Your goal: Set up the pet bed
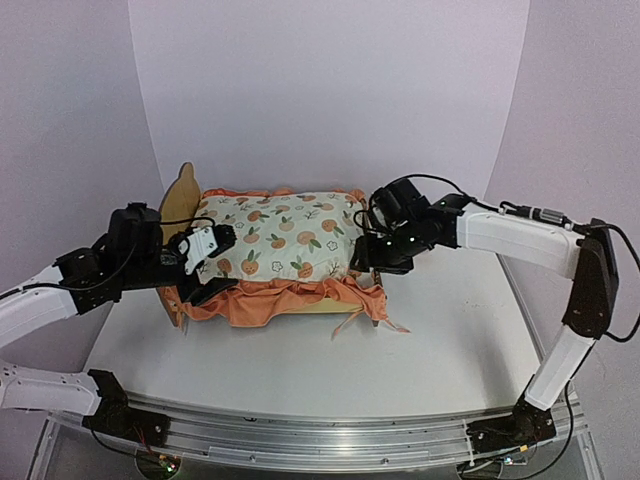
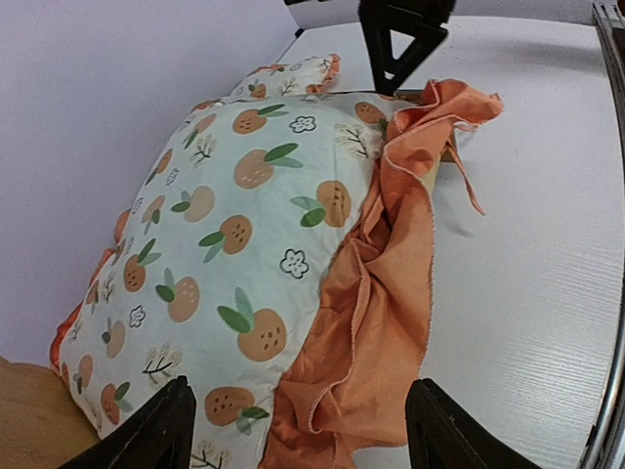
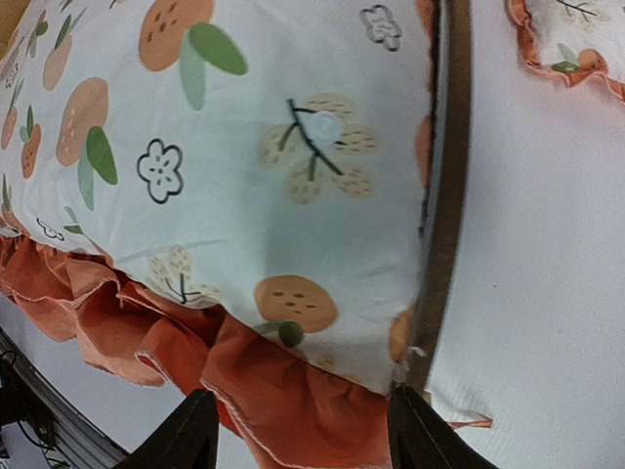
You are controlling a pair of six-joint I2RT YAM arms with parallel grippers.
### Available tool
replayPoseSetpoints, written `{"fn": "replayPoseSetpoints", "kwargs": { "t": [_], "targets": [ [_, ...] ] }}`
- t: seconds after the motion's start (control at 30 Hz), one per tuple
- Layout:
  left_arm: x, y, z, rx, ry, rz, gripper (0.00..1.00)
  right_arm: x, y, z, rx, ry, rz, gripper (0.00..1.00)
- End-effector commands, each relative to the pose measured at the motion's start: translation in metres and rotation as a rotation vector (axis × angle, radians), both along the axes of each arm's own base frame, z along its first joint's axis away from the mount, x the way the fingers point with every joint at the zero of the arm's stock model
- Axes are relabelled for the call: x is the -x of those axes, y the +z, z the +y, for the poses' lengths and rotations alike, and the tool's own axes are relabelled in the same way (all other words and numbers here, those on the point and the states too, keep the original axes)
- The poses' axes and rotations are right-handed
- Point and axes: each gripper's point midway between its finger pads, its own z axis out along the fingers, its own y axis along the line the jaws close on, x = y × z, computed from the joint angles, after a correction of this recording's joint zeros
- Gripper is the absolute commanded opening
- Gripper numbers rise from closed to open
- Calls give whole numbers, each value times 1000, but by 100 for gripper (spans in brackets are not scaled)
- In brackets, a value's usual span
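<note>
The pet bed stands mid-table, with its plywood headboard (image 1: 181, 198) at the left and its footboard (image 3: 451, 147) at the right. The fruit-print mattress cushion (image 1: 285, 238) lies on it, and its orange ruffle (image 1: 290, 298) hangs over the front rail. My left gripper (image 1: 205, 268) is open at the cushion's front-left corner, jaws either side of the ruffle (image 2: 371, 322) in the left wrist view (image 2: 298, 440). My right gripper (image 1: 368, 255) is open at the front-right corner by the footboard; the right wrist view (image 3: 303, 435) shows ruffle beneath it. The bed's fabric base is hidden.
The small fruit-print pillow (image 3: 576, 39) lies on the table beyond the footboard, and it also shows in the left wrist view (image 2: 293, 73). White table (image 1: 300, 370) runs to a metal rail at the near edge. Purple walls stand behind.
</note>
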Motion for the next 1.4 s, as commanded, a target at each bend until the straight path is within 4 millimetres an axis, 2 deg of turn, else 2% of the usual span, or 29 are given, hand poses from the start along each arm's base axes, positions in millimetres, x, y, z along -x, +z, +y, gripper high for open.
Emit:
{"fn": "replayPoseSetpoints", "kwargs": {
  "t": [0.0, 0.07, 0.17, 0.27, 0.43, 0.53, 0.63, 0.77, 0.87, 0.93, 1.03, 1.13, 1.2, 1.3, 1.37],
  "targets": [
    [-1, -7, 29, 49, 75, 36, 76, -1, 0, 3, 144, -2, -37, 65],
    [-2, -17, 40, 38, 95, 34, 76, -4, -3, -5, 197, -27, -49, 65],
    [-3, -44, 56, -22, 120, 35, 73, -10, -3, -19, 274, -63, -78, 63],
    [-4, -61, 64, -108, 111, -8, 72, -11, -9, -29, 349, -61, -79, 62],
    [-12, -84, 71, -265, 73, -79, 73, -3, -40, -21, 367, -4, 9, 62],
    [-21, -94, 76, -341, 84, -109, 72, -6, -55, -24, 386, 0, 43, 61],
    [-29, -105, 80, -413, 100, -73, 65, -10, -64, -33, 394, -36, 68, 61],
    [-38, -126, 88, -519, 123, -44, 53, -11, -70, -57, 411, -108, 88, 59],
    [-47, -115, 84, -499, 152, -53, 36, -10, -74, -76, 422, -145, 112, 57],
    [-50, -107, 80, -476, 152, -52, 30, -9, -77, -83, 427, -152, 123, 56],
    [-52, -110, 78, -480, 148, -38, 23, -10, -76, -86, 425, -140, 127, 56],
    [-55, -114, 78, -490, 155, -29, 11, -10, -73, -91, 428, -129, 122, 56],
    [-58, -107, 73, -468, 162, -25, 2, -10, -72, -98, 428, -135, 123, 56],
    [-60, -89, 60, -400, 149, 18, 0, -7, -67, -113, 430, -152, 121, 56],
    [-48, -77, 44, -337, 71, 91, 4, -4, -64, -126, 433, -162, 118, 56]
  ]
}}
